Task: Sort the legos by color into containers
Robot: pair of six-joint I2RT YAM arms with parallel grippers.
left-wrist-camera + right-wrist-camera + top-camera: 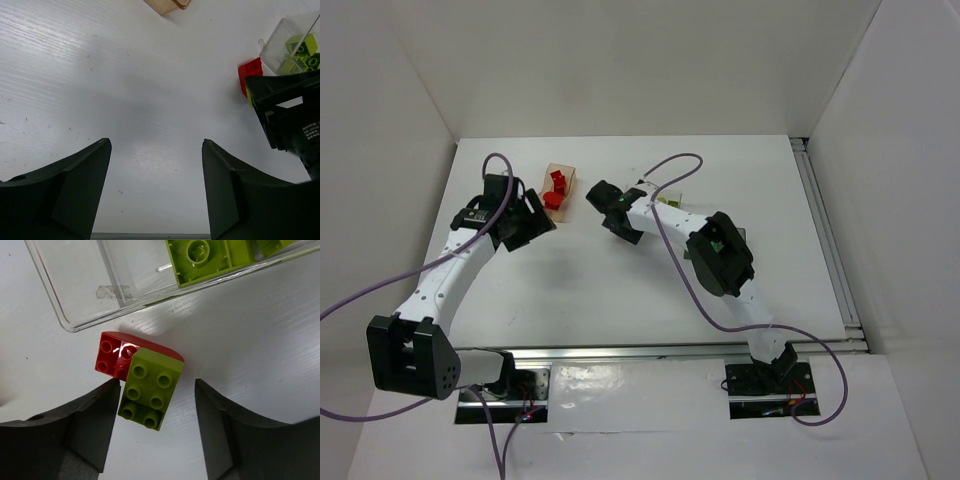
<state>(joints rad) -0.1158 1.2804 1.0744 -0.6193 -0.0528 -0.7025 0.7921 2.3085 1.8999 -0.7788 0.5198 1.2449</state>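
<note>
A yellow-green lego [149, 390] lies studs-up on the table, overlapping a red lego [112, 356] just in front of the clear container [75, 285]. That container holds more yellow-green legos [202, 260]. My right gripper [157, 395] straddles the yellow-green lego with its jaws apart; the left finger [95, 415] is almost against it and the right finger stands well off. The orange container [566, 170] holds red legos [556, 186]. Left of it my left gripper [156, 155] hovers open over bare table, with nothing between its fingers.
In the left wrist view the red lego [249, 72], the clear container [292, 42] and the right gripper's black body [290, 115] sit at the right edge, with a corner of the orange container [167, 4] at the top. White walls enclose the table.
</note>
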